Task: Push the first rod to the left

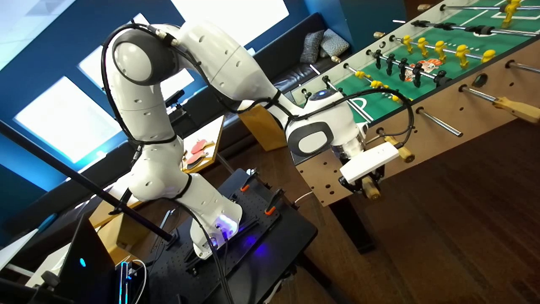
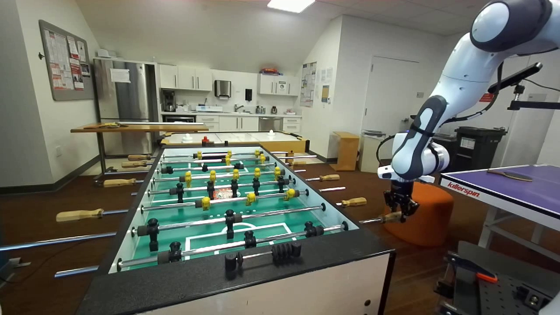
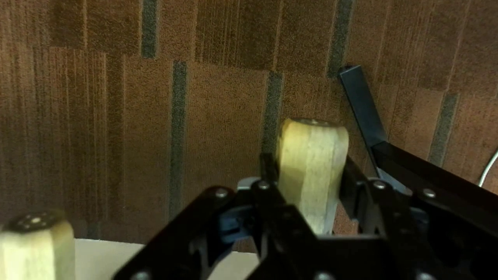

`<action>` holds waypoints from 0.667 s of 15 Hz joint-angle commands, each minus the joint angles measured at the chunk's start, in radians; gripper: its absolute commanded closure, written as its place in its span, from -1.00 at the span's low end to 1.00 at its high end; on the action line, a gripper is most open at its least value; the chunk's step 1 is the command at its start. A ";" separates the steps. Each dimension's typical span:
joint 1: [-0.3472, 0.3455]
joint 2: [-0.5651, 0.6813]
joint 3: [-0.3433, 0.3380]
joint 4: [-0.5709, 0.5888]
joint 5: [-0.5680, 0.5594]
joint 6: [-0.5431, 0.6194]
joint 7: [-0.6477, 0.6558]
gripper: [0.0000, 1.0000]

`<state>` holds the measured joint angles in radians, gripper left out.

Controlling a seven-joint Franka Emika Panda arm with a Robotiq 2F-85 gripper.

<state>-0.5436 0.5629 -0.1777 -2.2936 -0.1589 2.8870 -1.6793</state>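
Note:
The first rod [image 2: 371, 220] is a thin silvery bar at the near end of the foosball table, and it sticks out of the side wall. Its tan wooden handle [image 2: 390, 218] also shows in an exterior view [image 1: 371, 189] and in the wrist view [image 3: 312, 163]. My gripper [image 2: 401, 212] points down over the handle; it also shows in an exterior view [image 1: 362, 184]. In the wrist view my fingers [image 3: 309, 171] touch the handle on both sides, with its end sticking out past the tips. In an exterior view the gripper hides part of the handle.
The neighbouring rod's handle [image 1: 400, 151] is close beside my gripper; it also shows in the wrist view [image 3: 37, 247]. The table's side wall [image 1: 320, 181] is near the wrist. An orange stool [image 2: 422, 227] and a purple ping-pong table [image 2: 516, 192] stand behind. A black stand [image 1: 274, 240] carries my base.

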 commanded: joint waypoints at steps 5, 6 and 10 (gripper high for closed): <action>0.186 -0.077 0.022 -0.027 -0.073 -0.010 0.188 0.66; 0.203 -0.075 0.019 -0.026 -0.078 -0.011 0.215 0.66; 0.230 -0.081 -0.018 -0.041 -0.140 -0.005 0.275 0.66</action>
<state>-0.3608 0.5514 -0.1925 -2.3158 -0.2496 2.8790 -1.4269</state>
